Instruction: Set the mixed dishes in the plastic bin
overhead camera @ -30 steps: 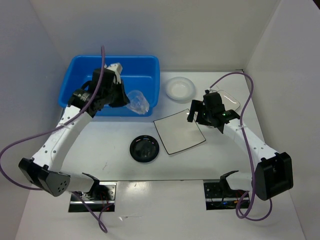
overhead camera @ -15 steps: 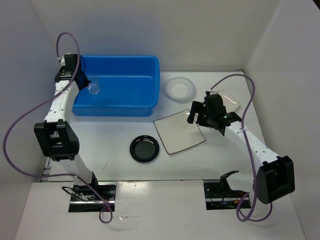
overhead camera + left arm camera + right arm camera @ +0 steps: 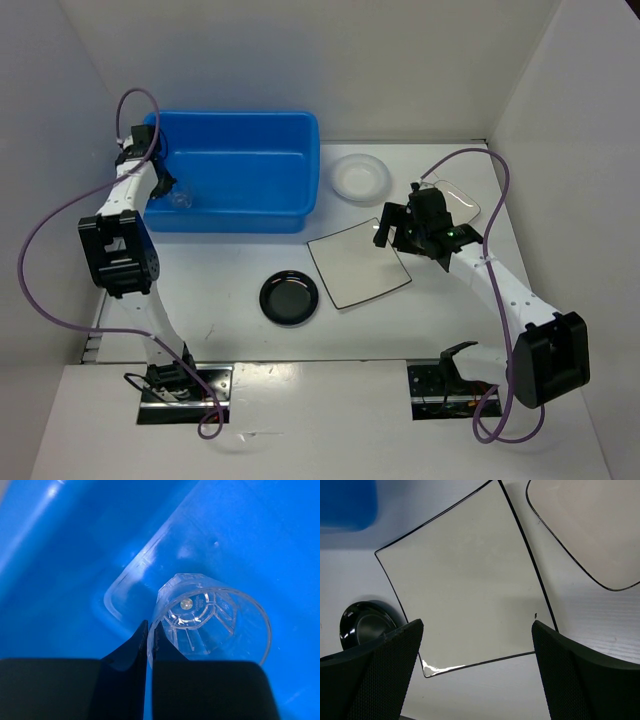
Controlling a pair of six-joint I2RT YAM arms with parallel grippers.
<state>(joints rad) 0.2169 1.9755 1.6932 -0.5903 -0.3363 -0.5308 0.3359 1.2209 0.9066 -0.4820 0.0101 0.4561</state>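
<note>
The blue plastic bin stands at the back left. My left gripper reaches into its left end, shut on the wall of the small clear cup. In the left wrist view the fingertips pinch the cup's rim, and the cup hangs low over the bin floor. My right gripper is open and empty above the square white plate, which fills the right wrist view between the spread jaws. The black saucer, white bowl and pale plate lie on the table.
The saucer sits just left of the square plate, and the pale plate lies close to its far right corner. White walls enclose the table on three sides. A bin corner shows in the right wrist view.
My left arm swung from the bin's front right to its left end, carrying the clear cup and lowering it inside. The right arm barely moved.
</note>
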